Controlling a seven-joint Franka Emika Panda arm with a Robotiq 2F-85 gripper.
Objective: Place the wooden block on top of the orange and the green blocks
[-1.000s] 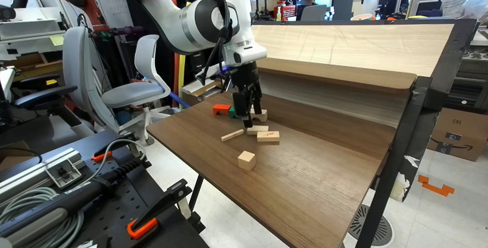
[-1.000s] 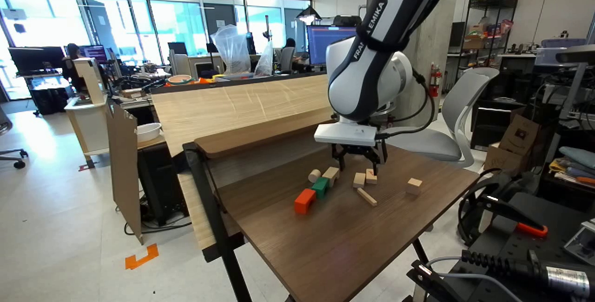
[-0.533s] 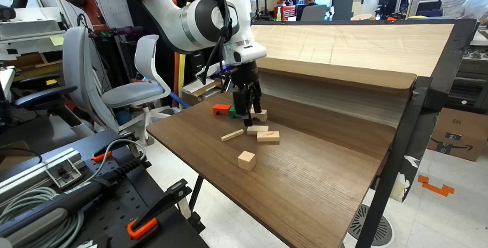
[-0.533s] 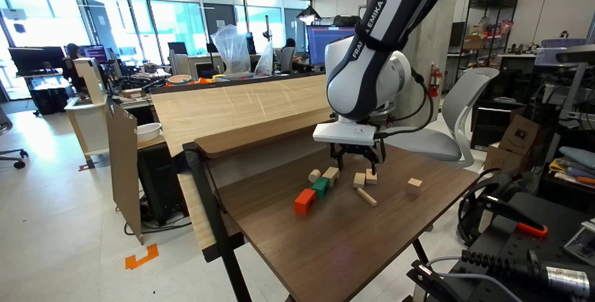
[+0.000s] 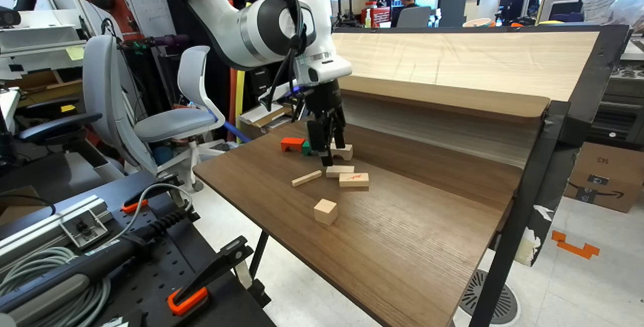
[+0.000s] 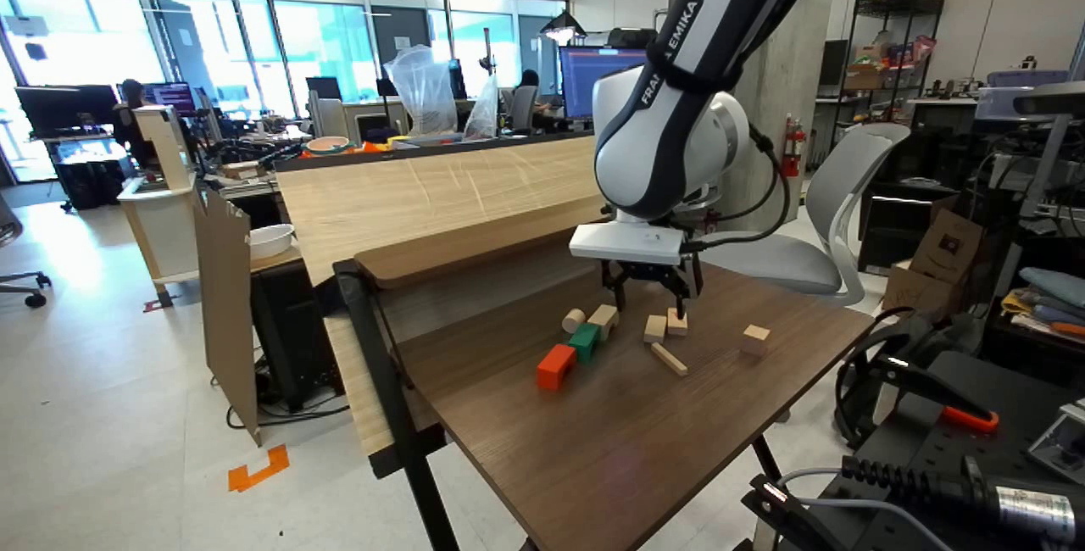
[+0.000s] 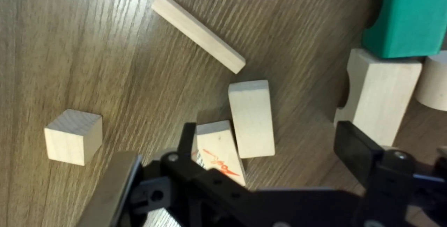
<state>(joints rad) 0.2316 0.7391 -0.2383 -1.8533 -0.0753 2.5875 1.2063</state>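
While the orange block sits just beside the green block, likely as a shared base, we hold our empty gripper spread wide, presumably to straddle the plain wooden block lying apart from the green block.

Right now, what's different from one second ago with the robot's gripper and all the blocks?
In an exterior view, the gripper moved a tiny bit toward the picture's left, its jaws open. It took hold of nothing and let nothing go. The orange block, the green block and the wooden blocks stayed where they were.
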